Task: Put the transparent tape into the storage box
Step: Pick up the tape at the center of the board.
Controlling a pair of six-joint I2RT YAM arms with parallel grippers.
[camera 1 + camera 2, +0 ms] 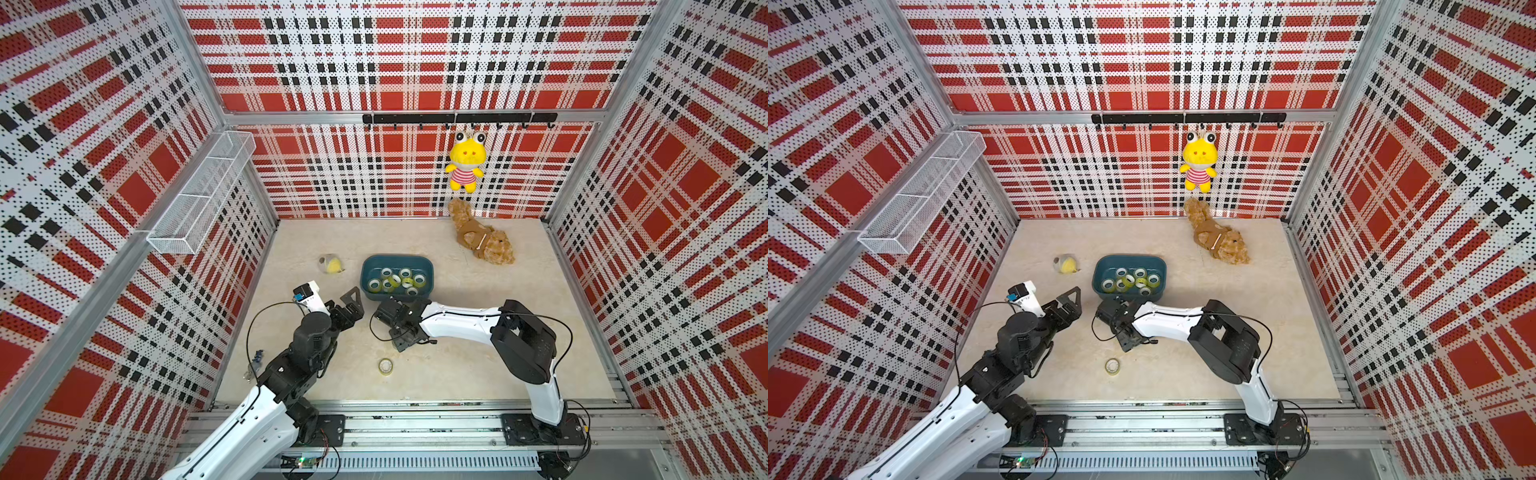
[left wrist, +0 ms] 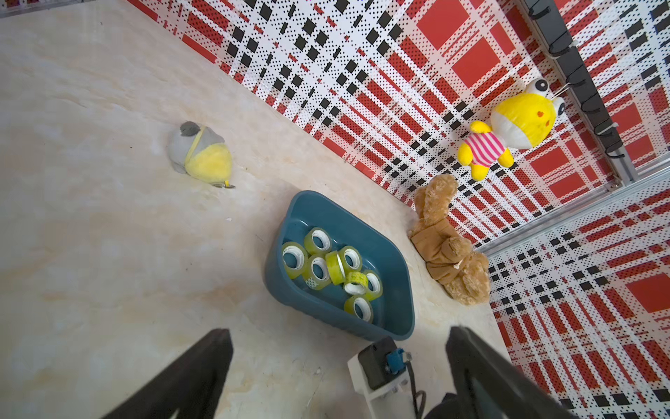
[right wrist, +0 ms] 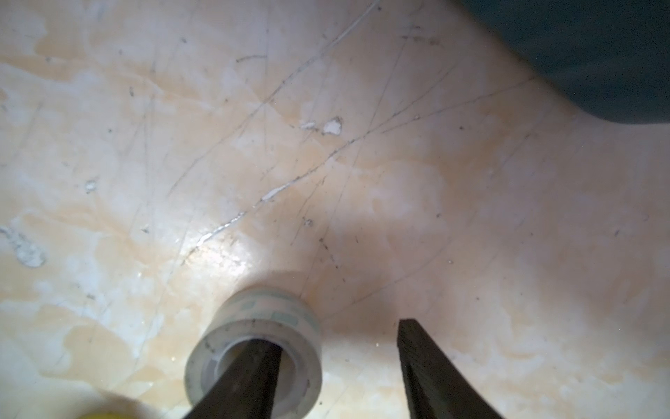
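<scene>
In the right wrist view a roll of transparent tape [image 3: 253,348] lies flat on the beige table. One finger of my right gripper [image 3: 333,333] reaches into its core, and the other finger stands apart outside the roll with a gap, so the gripper is half open. The teal storage box [image 1: 397,257] [image 1: 1129,257] sits just beyond, holding several yellowish tape rolls [image 1: 399,280]. A top view hides this roll under the right gripper [image 1: 399,328]. Another tape roll [image 1: 385,366] [image 1: 1112,366] lies nearer the front. My left gripper [image 2: 339,331] [image 1: 351,301] hangs wide open and empty, left of the box [image 2: 391,261].
A grey-and-yellow plush [image 1: 331,264] lies left of the box. A brown teddy [image 1: 482,239] rests at the back right. A yellow frog plush [image 1: 465,162] hangs from the hook rail. A white wire basket [image 1: 203,191] is mounted on the left wall.
</scene>
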